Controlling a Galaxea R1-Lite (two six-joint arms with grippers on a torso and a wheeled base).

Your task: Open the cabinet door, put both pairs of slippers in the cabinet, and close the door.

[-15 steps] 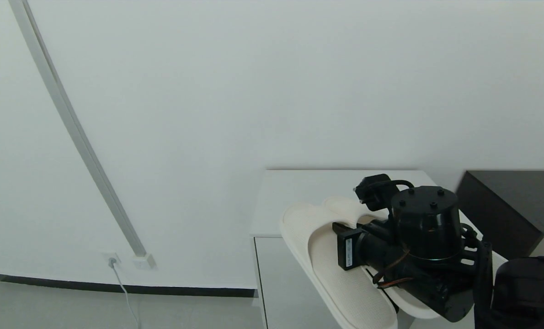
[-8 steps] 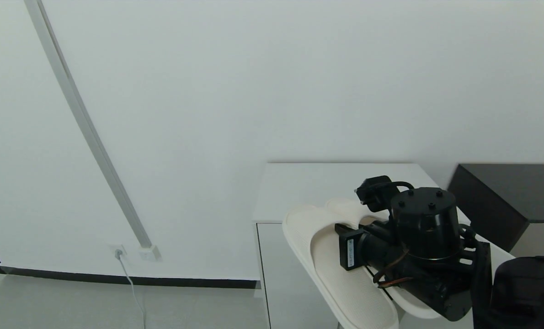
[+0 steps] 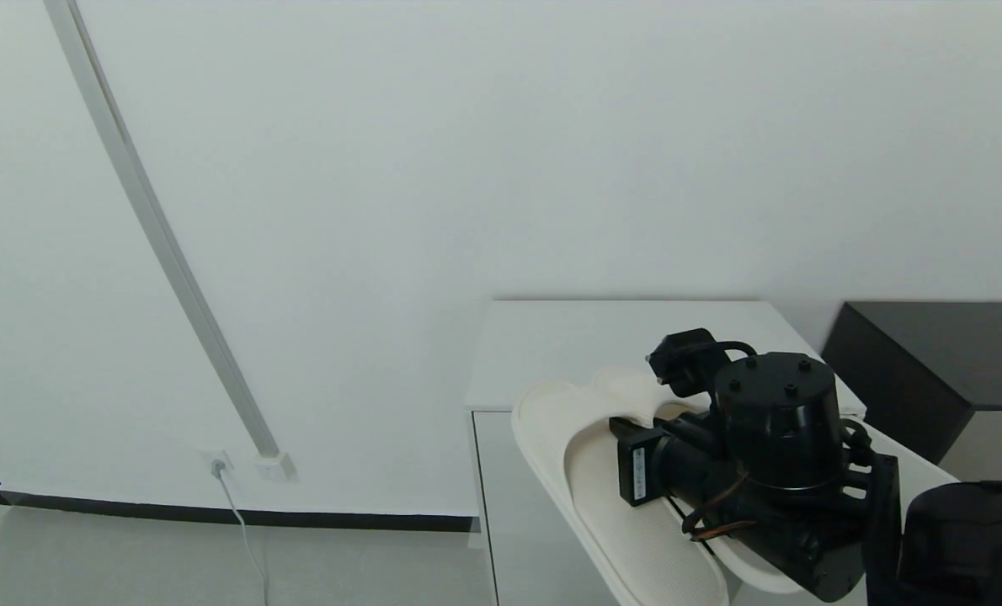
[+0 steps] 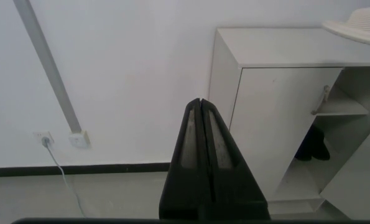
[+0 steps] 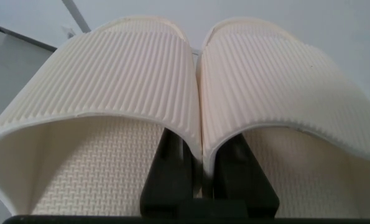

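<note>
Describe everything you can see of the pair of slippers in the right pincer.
The slippers are a cream pair, seemingly soft foam, with ribbed upper bands and woven-pattern insoles. They sit side by side, inner edges pressed together. The right pincer is shut on those two inner edges, one finger inside each slipper, holding them tilted near the top of the white cabinet.

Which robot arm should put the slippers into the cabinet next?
Right. The right end effector is shut on the slippers, close by the cabinet, whose inside is open. The left end effector is shut and holds nothing.
</note>
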